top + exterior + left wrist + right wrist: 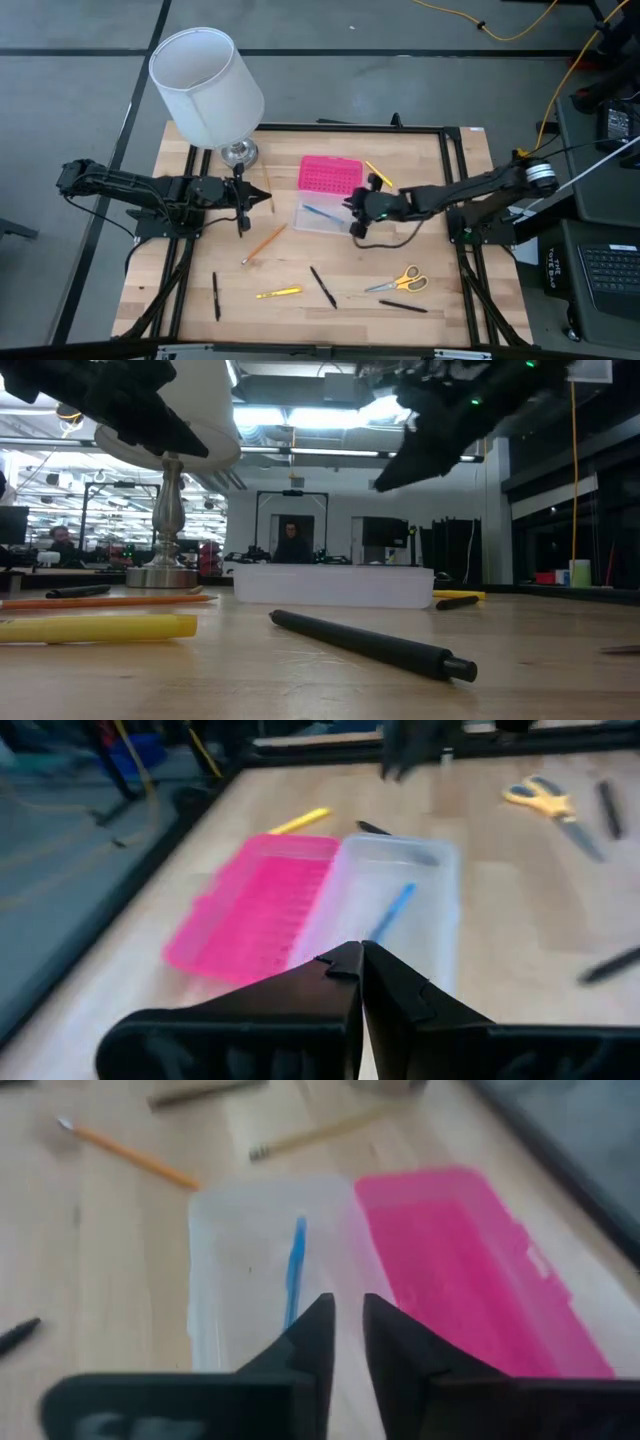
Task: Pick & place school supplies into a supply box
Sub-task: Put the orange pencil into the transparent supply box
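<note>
The supply box lies open mid-table: its pink lid (pixel 330 172) flat toward the far edge, its clear base (pixel 322 215) beside it. A blue pen (pixel 294 1275) lies inside the base. My right gripper (pixel 345 1310) hovers over the base's right end, its fingers a narrow gap apart with nothing between them. My left gripper (pixel 268 200) is moving, shut, left of the box. On the table lie an orange pencil (pixel 265 243), a yellow pen (pixel 278 293), black pens (pixel 322 286) (pixel 216 296) (pixel 403 306), yellow-handled scissors (pixel 397 281) and a yellow pencil (pixel 378 172).
A lamp with a white shade (pixel 205 85) and a metal foot (pixel 238 153) stands at the table's far left, and a wood-coloured pencil (pixel 310 1135) lies near it. Bare wood shows between the box and the loose supplies along the near edge.
</note>
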You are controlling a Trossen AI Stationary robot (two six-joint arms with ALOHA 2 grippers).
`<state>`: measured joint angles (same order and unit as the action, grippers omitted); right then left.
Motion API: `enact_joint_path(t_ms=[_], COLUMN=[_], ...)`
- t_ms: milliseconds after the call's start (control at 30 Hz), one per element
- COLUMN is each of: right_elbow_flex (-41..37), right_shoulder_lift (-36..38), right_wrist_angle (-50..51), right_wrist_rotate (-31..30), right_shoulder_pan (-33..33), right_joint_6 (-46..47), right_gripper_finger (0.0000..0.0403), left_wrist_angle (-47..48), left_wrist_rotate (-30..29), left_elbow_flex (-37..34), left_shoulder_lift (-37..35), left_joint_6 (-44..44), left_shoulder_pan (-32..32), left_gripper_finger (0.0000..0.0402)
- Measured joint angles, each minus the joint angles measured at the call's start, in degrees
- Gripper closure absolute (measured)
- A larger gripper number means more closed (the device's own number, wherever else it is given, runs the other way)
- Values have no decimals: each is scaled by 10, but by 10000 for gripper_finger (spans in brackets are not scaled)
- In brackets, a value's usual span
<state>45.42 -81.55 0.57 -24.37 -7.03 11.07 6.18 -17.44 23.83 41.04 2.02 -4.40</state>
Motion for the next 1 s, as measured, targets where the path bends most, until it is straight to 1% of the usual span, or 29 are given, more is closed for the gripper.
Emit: enact_joint_path(t_ms=[100, 133, 233, 300, 400, 467, 633, 733, 800, 900, 1000], right_elbow_flex=[-76, -100, -168, -199, -218, -219, -203, -196, -190, -187, -185], right_shoulder_lift=[30, 31, 33, 35, 39, 41, 45, 45, 45, 45, 45], right_wrist_angle=[-120, -171, -285, -337, -371, -380, -384, -386, -386, -385, -386], right_wrist_rotate=[0, 0, 1, 1, 0, 0, 5, 5, 5, 5, 5], right_shoulder_pan=[-2, -3, -10, -12, -11, -10, -10, -10, -10, -10, -10], right_joint_6=[-22, -26, -43, -50, -59, -69, -102, -104, -100, -100, -99], right_gripper_finger=[388, 394, 390, 382, 380, 385, 397, 393, 383, 368, 361], left_wrist_angle=[-4, -4, -5, -7, -18, -13, 59, 113, 150, 186, 223], left_wrist_rotate=[39, 50, 69, 68, 61, 39, -5, -26, -27, -35, -49], left_elbow_flex=[0, 0, 0, 0, 3, 15, 79, 120, 140, 166, 191], left_shoulder_lift=[0, 0, 3, 10, 36, 62, 111, 135, 149, 178, 206], left_joint_6=[26, 27, 37, 69, 78, 78, 91, 133, 163, 207, 249], left_shoulder_pan=[0, 0, -1, -5, -25, -40, -67, -77, -89, -114, -143], left_gripper_finger=[398, 398, 398, 398, 400, 401, 400, 401, 401, 399, 399])
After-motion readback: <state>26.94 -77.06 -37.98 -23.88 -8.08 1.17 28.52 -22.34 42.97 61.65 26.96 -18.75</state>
